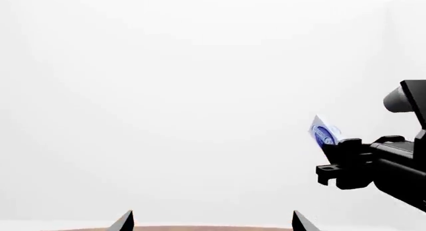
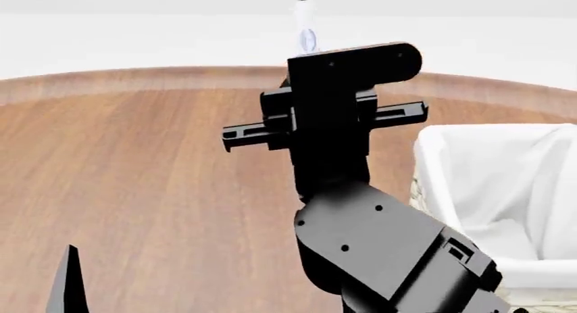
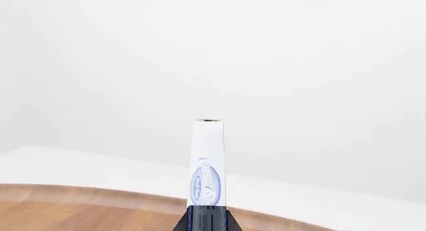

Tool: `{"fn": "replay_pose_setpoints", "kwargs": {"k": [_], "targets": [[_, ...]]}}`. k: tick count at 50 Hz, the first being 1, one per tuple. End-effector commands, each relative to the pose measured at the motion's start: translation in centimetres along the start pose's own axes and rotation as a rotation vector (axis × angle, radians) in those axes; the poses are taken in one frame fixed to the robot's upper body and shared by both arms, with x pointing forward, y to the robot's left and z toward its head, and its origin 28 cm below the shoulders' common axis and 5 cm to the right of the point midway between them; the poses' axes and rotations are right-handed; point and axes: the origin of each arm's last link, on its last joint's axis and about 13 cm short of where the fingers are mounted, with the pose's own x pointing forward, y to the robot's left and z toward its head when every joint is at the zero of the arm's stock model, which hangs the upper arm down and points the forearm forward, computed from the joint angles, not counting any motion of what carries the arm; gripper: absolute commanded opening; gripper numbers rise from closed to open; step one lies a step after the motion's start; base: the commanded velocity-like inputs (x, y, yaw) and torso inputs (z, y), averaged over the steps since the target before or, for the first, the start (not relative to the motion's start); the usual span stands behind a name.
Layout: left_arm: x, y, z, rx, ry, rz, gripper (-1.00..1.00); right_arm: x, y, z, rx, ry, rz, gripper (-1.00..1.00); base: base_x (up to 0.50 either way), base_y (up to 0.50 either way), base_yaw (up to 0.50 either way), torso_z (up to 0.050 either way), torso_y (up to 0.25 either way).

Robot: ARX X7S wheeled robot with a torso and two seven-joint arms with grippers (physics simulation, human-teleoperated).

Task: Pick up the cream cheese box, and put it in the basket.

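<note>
- White background fills the left wrist view; the two dark fingertips [image 1: 126,220] of the left gripper [image 1: 211,222] show at one edge, spread wide apart with nothing between them.
- Also in the left wrist view, the right gripper [image 1: 340,143], black and raised in the air, clamps the cream cheese box [image 1: 324,131] by one end; the box's free end, white with a blue oval mark, juts out past the fingers at a tilt.
- A thin strip of brown table [image 1: 199,228] appears between the left fingertips.
- Head view: the right arm rises in the centre, and its gripper [image 2: 307,59] holds the cream cheese box [image 2: 305,26] edge-on and upright, high above the wooden table [image 2: 153,184] and clear of it.
- The box stands to the left of the basket [image 2: 505,191], not above it; the basket's white cloth liner is visible at the right edge, resting on the table.
- One dark fingertip [image 2: 67,282] of the left gripper shows at the lower left, low and well apart from the box.
- Right wrist view: the cream cheese box [image 3: 208,161] stands upright between the closed black fingers [image 3: 206,220], its narrow white face with a blue mark turned to the camera.
- Behind it lie the curved edge of the table [image 3: 80,203] and a plain white backdrop.
</note>
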Motion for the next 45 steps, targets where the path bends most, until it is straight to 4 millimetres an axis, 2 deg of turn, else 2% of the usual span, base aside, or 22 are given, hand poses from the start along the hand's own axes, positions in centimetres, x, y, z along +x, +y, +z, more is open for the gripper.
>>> {"fn": "replay_pose_setpoints", "kwargs": {"k": [1, 9, 19, 29, 38, 45], "targets": [[0.0, -0.1, 0.0, 0.005, -0.005, -0.004, 1.00, -1.2, -1.8, 3.1, -0.031, -0.102, -0.009, -1.00, 0.00, 0.00, 0.00, 0.000, 0.000], [0.0, -0.1, 0.1, 0.007, -0.008, -0.004, 1.00, -2.3, -4.3, 5.3, -0.001, -0.143, -0.027, -1.00, 0.00, 0.00, 0.00, 0.000, 0.000], [0.0, -0.1, 0.2, 0.006, -0.009, -0.004, 1.00, -3.1, -8.8, 5.4, -0.020, -0.138, -0.090, -1.00, 0.00, 0.00, 0.00, 0.000, 0.000], [0.0, 0.0, 0.2, 0.004, -0.010, 0.000, 1.00, -3.1, -13.4, 5.4, 0.008, -0.082, -0.160, -1.00, 0.00, 0.00, 0.00, 0.000, 0.000], [0.1, 0.2, 0.1, 0.003, -0.012, 0.008, 1.00, -2.7, -17.0, 5.2, 0.010, 0.015, -0.222, -1.00, 0.00, 0.00, 0.00, 0.000, 0.000], [0.1, 0.2, 0.2, 0.005, -0.016, 0.009, 1.00, -1.4, -19.3, 4.4, 0.028, 0.247, -0.144, -1.00, 0.00, 0.00, 0.00, 0.000, 0.000]]}}
